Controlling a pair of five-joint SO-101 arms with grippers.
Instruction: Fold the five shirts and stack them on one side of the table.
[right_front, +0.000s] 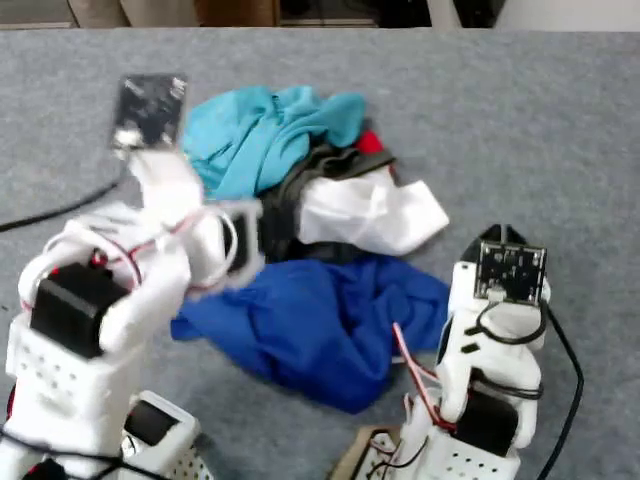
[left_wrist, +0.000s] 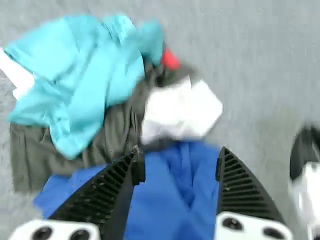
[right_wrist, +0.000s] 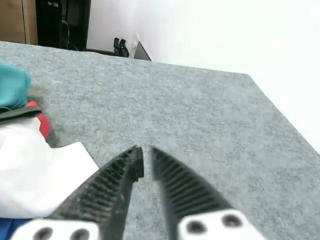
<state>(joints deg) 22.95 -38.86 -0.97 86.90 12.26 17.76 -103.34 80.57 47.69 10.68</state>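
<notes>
Jaws of the left gripper (left_wrist: 178, 156) stand spread wide with nothing between them, poised over the crumpled royal-blue cotton shirt (left_wrist: 170, 200). The fingertips do not touch the cloth.

Jaws of the right gripper (right_wrist: 145, 152) are drawn almost together, with a thin slit between them. They pinch nothing and hang over a bare part of the grey felt-covered table (right_wrist: 210, 115), just beside the edge of the rumpled white shirt (right_wrist: 35, 175).

Condition of garments: all five lie unfolded in one heap near the middle of the table.
- Crumpled turquoise shirt (right_front: 265, 135): at the far side of the heap, overlapping the dark one.
- Bunched dark grey shirt (right_front: 300, 190): in the centre, partly under the turquoise and white ones.
- Small patch of red shirt (right_front: 370, 142): showing between the turquoise and white cloth, mostly covered.
- White shirt: on the heap's right side in the high view, resting on the dark shirt and touching the blue one.
- Royal-blue cotton shirt: nearest the arm bases, spread widest, between the two arms.

Position of arms, high view: the left arm extends from the near left corner to the heap's left edge. The right arm stands at the near right, beside the blue shirt.

Other items: a thin black cable (right_front: 50, 212) hangs from the left arm's wrist camera at the left edge.
</notes>
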